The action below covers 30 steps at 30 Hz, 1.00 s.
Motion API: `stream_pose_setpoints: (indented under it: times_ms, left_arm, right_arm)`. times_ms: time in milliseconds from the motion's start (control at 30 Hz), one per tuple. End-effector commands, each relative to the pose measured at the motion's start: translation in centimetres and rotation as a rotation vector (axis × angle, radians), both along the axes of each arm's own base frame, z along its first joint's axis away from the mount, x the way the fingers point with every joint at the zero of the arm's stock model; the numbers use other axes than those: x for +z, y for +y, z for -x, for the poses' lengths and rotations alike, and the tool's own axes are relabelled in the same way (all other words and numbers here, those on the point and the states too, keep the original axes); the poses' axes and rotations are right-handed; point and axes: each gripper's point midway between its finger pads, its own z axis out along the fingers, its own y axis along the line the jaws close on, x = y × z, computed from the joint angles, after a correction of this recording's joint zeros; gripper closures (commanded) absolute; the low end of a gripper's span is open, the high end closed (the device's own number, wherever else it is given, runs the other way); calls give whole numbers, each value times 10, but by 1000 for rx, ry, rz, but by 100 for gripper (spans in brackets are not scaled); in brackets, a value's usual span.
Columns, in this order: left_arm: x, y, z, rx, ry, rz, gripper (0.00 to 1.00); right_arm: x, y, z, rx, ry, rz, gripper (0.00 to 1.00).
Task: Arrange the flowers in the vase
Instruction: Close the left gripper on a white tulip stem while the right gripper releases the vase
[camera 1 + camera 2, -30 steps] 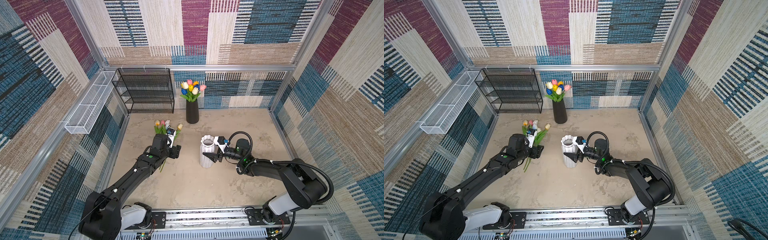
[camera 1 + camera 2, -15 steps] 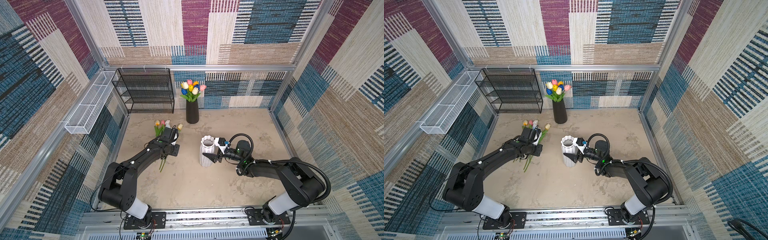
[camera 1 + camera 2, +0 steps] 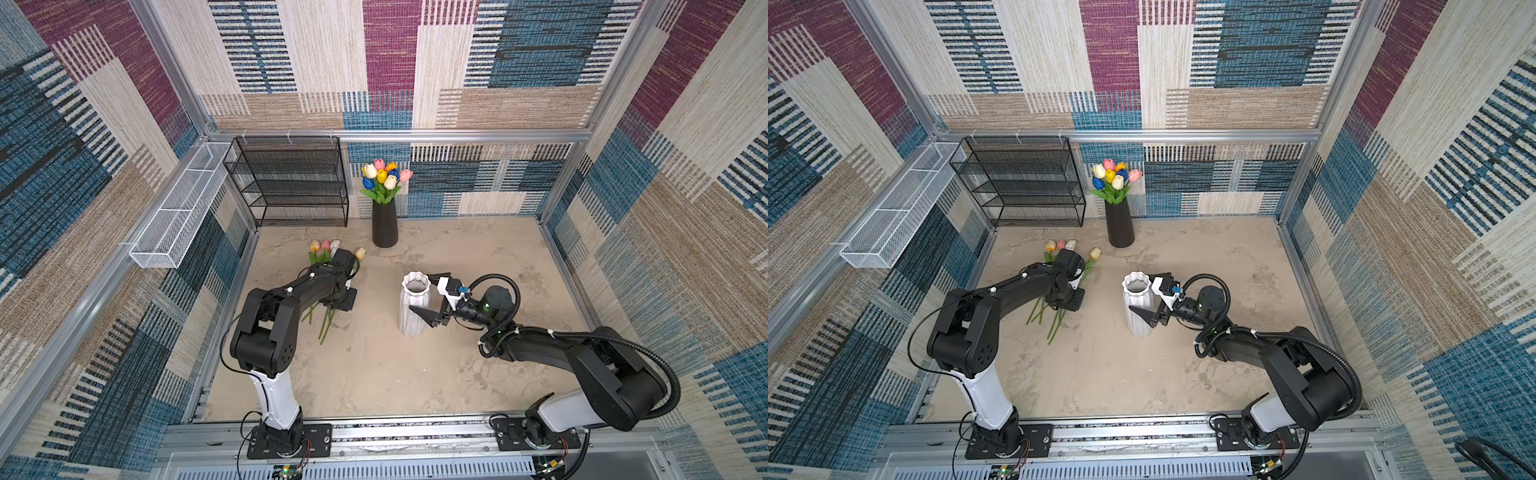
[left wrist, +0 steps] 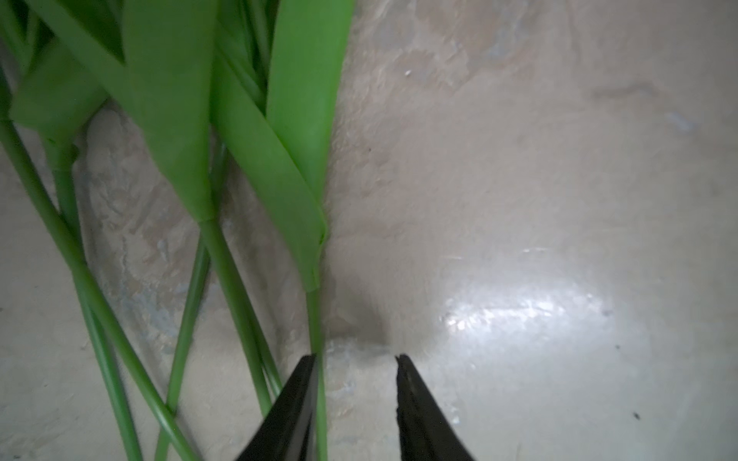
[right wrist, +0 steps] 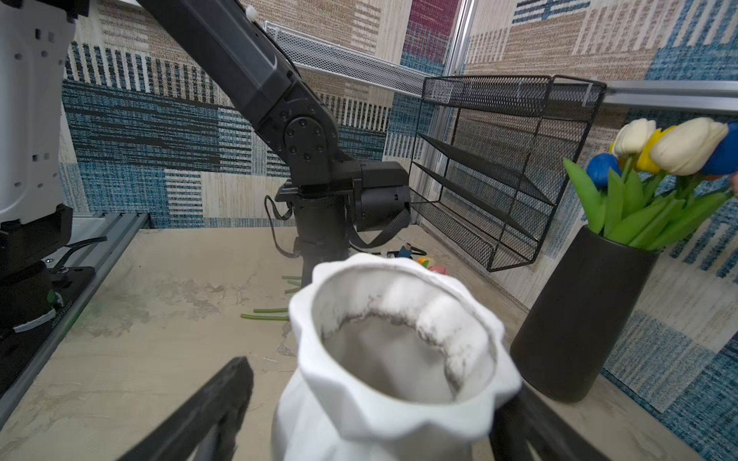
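Note:
Several loose flowers [image 3: 325, 247] lie on the table at the back left, heads toward the back wall and green stems [image 3: 325, 328] toward the front. My left gripper [image 4: 357, 357] points down over the stems, jaws apart. One stem [image 4: 315, 319] lies against the inner face of one finger [image 4: 297, 399]; the gap beside it is bare table. The empty white ribbed vase [image 3: 411, 322] stands upright mid-table. My right gripper [image 3: 419, 291] is open and straddles the vase [image 5: 399, 359] below its rim. One finger [image 5: 223, 395] stands clear of the wall; contact on the far side is hidden.
A black vase [image 3: 384, 226] with a tulip bunch [image 3: 384, 176] stands at the back centre, well behind the white vase. A black wire shelf [image 3: 291, 183] stands at the back left. A white mesh basket [image 3: 178, 212] hangs on the left wall.
My left arm has raised its elbow and brought the gripper down onto the stems, with its jaws narrowing. My right gripper's jaws have widened slightly around the white vase.

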Motion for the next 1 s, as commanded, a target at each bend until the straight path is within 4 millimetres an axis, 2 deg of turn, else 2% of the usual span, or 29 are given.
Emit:
stream_pose_setpoints:
  times_ms: [0, 133, 267, 400, 467, 600, 733, 867, 967]
  left_arm:
    - [-7, 8, -1, 16, 30, -32, 62]
    - [-13, 14, -7, 20, 52, -77, 65]
    - [-19, 7, -4, 1, 97, -51, 84]
    - [-12, -5, 3, -15, 97, 14, 99]
    - [-3, -10, 6, -27, 81, 30, 100]
    - [24, -22, 8, -51, 3, 90, 100]
    - [62, -35, 5, -60, -98, 194, 100]
    - [111, -50, 6, -91, -249, 330, 100]
    - [155, -62, 10, -137, -410, 453, 100]
  right_arm:
    - [22, -5, 5, -17, -75, -49, 8]
    - [38, -12, 14, -24, -107, -83, 8]
    - [55, -21, 21, -58, -143, -122, 8]
    - [79, -40, 24, -148, -187, -193, 8]
    - [88, -52, 26, -203, -203, -234, 8]
    - [97, -72, 26, -304, -216, -293, 8]
    - [100, -75, 22, -338, -222, -294, 7]
    - [100, -79, 23, -345, -214, -319, 7]
    - [96, -77, 23, -336, -204, -308, 7]
